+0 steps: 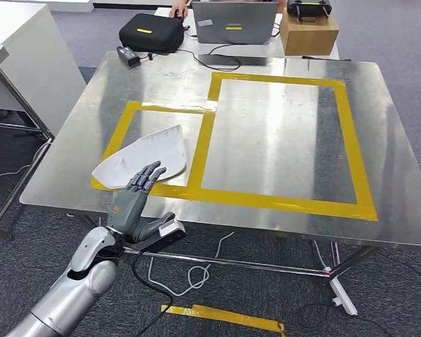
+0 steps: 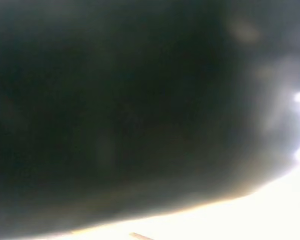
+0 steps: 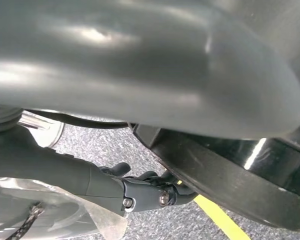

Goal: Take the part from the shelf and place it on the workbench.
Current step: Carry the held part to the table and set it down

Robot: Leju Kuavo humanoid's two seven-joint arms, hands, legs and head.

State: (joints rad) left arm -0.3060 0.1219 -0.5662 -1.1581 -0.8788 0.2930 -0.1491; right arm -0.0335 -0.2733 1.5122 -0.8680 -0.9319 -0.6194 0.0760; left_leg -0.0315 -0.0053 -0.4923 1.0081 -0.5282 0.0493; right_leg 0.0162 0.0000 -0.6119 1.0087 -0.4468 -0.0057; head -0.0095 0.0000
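A: Where is the robot's left hand (image 1: 135,199) right now?

B: At the near edge of the shiny steel desk (image 1: 283,133), its dark fingers (image 1: 147,175) stretched forward and spread, the thumb sticking out sideways below the desk edge. It grips nothing; the fingertips lie over the near rim of the flat white curved plastic part (image 1: 144,158), though I cannot tell whether they press on it or hover just above.

A: And the part itself?

B: Just ahead of the hand, flat on the desk. It sits inside the smaller yellow tape rectangle (image 1: 125,119), with its pointed end spilling over the tape toward the hand's left side. The larger yellow tape rectangle (image 1: 356,147) lies to the hand's right and further ahead.

A: The right hand?

B: In the right wrist view, dark fingers (image 3: 148,192) reach out over grey speckled carpet (image 3: 114,145) crossed by a yellow floor stripe (image 3: 216,217). They look only loosely bent with nothing between them, but I cannot tell how open the hand is.

A: Anything beyond the desk?

B: Far ahead of the left hand: a black zippered case (image 1: 151,32), a grey open laptop (image 1: 234,22) and a brown cardboard box (image 1: 309,32).
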